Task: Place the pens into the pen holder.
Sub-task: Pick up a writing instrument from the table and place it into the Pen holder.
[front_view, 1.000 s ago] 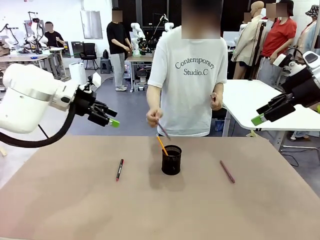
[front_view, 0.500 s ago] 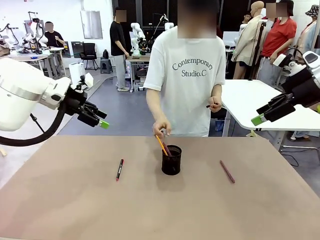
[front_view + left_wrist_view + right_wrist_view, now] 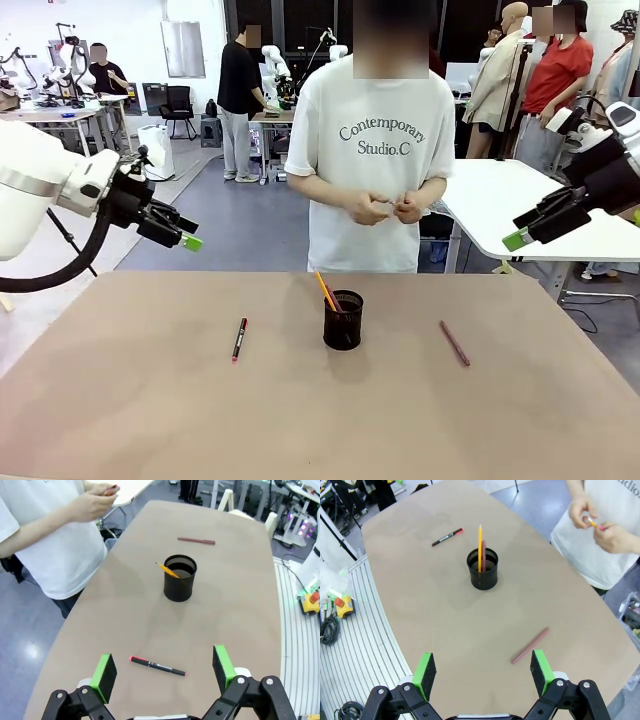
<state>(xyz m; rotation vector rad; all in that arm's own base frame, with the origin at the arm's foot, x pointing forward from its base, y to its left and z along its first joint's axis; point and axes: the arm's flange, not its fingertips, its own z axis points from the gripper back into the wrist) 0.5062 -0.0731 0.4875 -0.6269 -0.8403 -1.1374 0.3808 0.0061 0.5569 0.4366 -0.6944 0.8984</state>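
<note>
found two pens flat on the table (image 3: 120, 400) and the pen holder (image 3: 343, 322) standing between them at the centre of the front view, with the orange-yellow pencil (image 3: 325, 290) already leaning inside it and, in the right wrist view, a brownish stick (image 3: 483, 555) upright beside that pencil. saw the black pen with red ends (image 3: 239, 339) lying left of centre, well apart from the holder, long axis running nearly straight toward the far edge, tipped slightly right at the top. saw the left gripper (image 3: 184, 233) hanging in the air at the middle left of the frame, released, jaws spread wide with nothing between them. in the left wrist view, caught that pen low in the frame between the two green pads (image 3: 105, 672), lying roughly along the line from pad to pad. judged a roll of the wrist necessary, to close across the barrel and not along it. saw the pinkish-brown pen (image 3: 454, 343) lying right of centre, slanted from upper left to lower right, and the right gripper (image 3: 520, 232) equally slack and empty at the middle right, above the table's far corner. judged the left arm nearer the black pen, the right arm nearer the pinkish-brown one. noted the person's hands (image 3: 385, 208) together at the chest, above centre, fingering a small thing (image 3: 593, 523).
</note>
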